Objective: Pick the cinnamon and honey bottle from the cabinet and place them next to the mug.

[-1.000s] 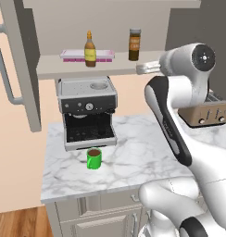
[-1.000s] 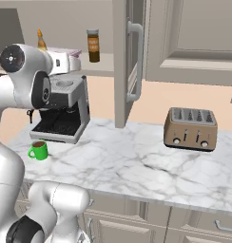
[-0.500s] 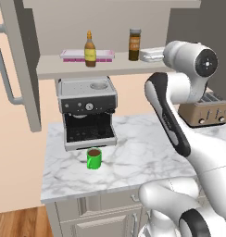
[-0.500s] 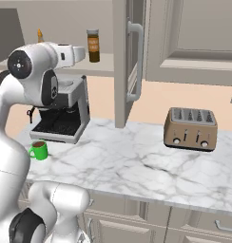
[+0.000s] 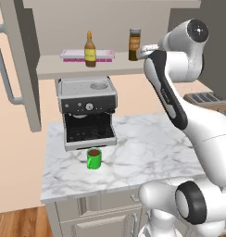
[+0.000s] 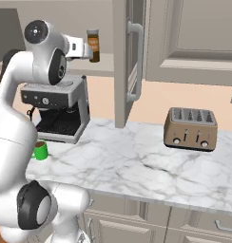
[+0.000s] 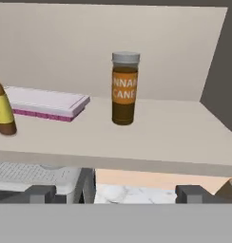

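While the cinnamon jar [image 7: 125, 88] stands upright on the cabinet shelf [image 7: 175, 137], straight ahead of the hand, the gripper [image 7: 115, 193] hangs just outside the shelf's front edge with its fingers [image 7: 39, 193] spread wide apart and nothing between them. The honey bottle [image 5: 90, 49] stands well to one side of the jar on the same shelf, next to a flat pink box [image 5: 87, 55], so the jar has free room on both flanks. The green mug [image 5: 93, 158] waits on the marble counter [image 5: 147, 152] below, in front of the coffee machine [image 5: 87, 111].

The step in hand looks like the reach for the jar. To do it well, the hand should go in level above the shelf lip, keep the jar centred between the fingers, and stop once they flank the label rather than the lid. Closing too early could nudge the jar toward the back wall or tip it. The open cabinet door [image 6: 125, 61] stands close by, so a straight pull back out seems safest after the grip.
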{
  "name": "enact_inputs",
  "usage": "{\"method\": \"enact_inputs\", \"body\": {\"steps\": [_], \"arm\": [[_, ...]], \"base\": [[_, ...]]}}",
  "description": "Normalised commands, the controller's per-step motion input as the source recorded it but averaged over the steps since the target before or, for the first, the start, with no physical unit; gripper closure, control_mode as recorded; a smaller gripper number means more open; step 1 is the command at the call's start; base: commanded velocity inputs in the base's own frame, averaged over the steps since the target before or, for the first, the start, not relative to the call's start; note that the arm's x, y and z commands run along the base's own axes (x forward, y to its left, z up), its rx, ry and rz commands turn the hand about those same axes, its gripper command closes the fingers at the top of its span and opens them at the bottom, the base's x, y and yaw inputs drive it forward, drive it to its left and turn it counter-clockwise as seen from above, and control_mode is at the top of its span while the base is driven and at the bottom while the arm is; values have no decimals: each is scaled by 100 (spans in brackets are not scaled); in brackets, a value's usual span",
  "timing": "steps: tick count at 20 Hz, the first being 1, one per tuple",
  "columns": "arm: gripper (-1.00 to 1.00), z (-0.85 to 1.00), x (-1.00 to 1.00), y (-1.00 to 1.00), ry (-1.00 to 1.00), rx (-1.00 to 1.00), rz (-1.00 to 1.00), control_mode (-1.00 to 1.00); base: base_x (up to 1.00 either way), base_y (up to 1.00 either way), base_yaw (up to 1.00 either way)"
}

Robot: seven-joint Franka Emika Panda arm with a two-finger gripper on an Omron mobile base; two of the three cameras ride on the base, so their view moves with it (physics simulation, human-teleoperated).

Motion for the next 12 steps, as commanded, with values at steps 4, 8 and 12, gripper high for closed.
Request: {"method": "enact_inputs", "body": {"steps": [4,8,12], "arm": [[-100,-15,1,0,6,0,0,-100],[-100,-26,13,0,-2,0,0,-100],[-100,-16,47,0,0,0,0,-100]], "base": [[0,0,0],[0,0,0],[0,0,0]]}}
